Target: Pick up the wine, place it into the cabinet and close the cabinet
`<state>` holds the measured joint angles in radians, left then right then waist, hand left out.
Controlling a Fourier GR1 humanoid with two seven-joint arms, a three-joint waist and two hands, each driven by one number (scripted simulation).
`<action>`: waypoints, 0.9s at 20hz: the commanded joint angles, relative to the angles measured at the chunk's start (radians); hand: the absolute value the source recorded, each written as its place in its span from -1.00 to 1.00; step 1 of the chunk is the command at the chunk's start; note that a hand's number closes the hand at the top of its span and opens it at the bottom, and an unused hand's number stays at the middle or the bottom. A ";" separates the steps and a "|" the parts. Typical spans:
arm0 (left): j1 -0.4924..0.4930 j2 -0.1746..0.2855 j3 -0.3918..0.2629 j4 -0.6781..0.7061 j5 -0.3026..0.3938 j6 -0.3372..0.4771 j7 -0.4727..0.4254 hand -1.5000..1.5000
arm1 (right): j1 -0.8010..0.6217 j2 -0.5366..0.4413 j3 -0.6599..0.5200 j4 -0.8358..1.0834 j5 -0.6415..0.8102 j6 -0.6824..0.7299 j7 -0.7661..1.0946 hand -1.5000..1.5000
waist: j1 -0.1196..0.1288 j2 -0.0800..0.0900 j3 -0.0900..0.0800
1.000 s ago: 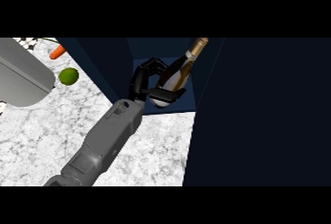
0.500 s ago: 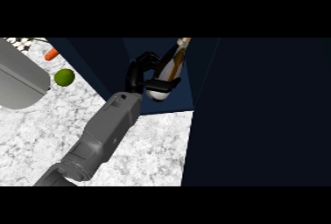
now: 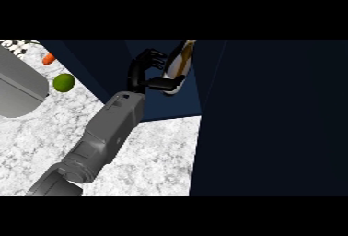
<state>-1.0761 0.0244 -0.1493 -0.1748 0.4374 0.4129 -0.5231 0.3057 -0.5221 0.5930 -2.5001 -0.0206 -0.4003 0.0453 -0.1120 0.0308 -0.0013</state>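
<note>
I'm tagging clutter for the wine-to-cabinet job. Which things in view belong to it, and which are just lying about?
Job: wine bottle, just released by the left hand; dark blue cabinet.
Lying about: green fruit, orange vegetable, grey object at the left edge.

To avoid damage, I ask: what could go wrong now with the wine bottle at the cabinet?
The wine bottle leans, just released by the left hand, so it may topple. The forearm reaches into the cabinet; closing it early could strike the arm.
</note>
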 commanded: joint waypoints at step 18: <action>-0.083 0.056 0.027 0.060 -0.018 -0.035 -0.084 -1.00 | 0.094 -0.026 0.009 -0.168 -0.048 0.044 0.014 -1.00 | -0.013 -0.001 -0.003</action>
<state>-1.1493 0.0694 -0.1324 -0.0952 0.4131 0.4386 -0.5813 0.3407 -0.5201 0.5943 -2.4956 -0.0324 -0.3521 -0.0117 -0.1260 0.0388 -0.0040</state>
